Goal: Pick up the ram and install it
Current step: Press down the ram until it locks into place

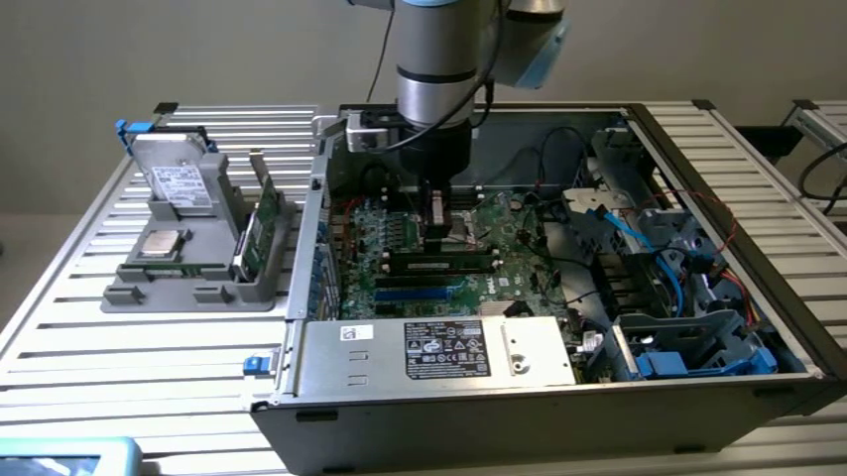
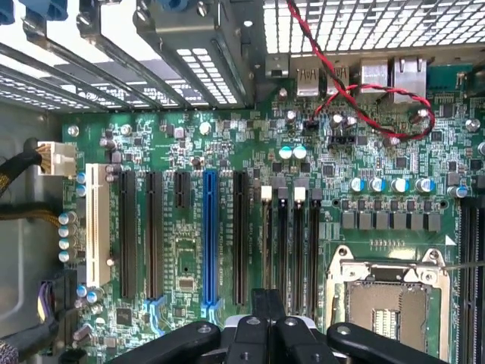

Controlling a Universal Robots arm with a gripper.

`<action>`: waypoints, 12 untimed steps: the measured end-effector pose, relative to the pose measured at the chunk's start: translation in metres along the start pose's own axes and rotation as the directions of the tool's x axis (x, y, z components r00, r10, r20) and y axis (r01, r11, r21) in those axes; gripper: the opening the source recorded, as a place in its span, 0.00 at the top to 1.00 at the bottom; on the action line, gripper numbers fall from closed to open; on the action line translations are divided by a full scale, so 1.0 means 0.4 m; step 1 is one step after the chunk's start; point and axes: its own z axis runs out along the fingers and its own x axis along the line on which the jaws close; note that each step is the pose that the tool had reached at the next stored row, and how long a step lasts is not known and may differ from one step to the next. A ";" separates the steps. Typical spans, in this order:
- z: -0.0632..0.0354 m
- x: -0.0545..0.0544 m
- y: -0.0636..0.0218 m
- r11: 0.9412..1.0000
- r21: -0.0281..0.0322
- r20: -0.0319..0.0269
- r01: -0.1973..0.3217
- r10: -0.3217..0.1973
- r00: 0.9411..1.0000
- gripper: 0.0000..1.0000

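We see the gripper (image 1: 434, 210) low inside the open computer case (image 1: 688, 129), near the exterior view's centre, just above the motherboard (image 2: 227, 197). We cannot tell how its jaws stand. Just below it in that view, the ram (image 1: 442, 264) lies seated flat in a slot. At the left of the frame, a grey rack (image 1: 198, 288) stands on the slatted table (image 1: 79, 327).

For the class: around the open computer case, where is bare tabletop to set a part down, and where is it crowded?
Bare slatted table lies in front of the grey parts holder, beside the computer case. Inside the case it is crowded: the gripper hangs over the motherboard, and cables fill the side at the exterior view's right.
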 end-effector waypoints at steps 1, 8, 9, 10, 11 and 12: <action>0.000 0.000 0.001 1.000 -0.004 0.000 0.001 -0.001 1.000 0.89; 0.009 -0.001 0.021 1.000 -0.017 0.000 0.002 -0.002 1.000 0.89; 0.010 -0.001 0.023 1.000 -0.017 0.000 0.002 -0.002 1.000 0.89; 0.012 -0.002 0.023 1.000 -0.017 0.000 0.002 -0.002 1.000 0.89; 0.013 -0.003 0.024 1.000 -0.017 0.000 0.002 -0.002 1.000 0.89; 0.015 -0.004 0.024 1.000 -0.017 0.000 0.002 -0.002 1.000 0.89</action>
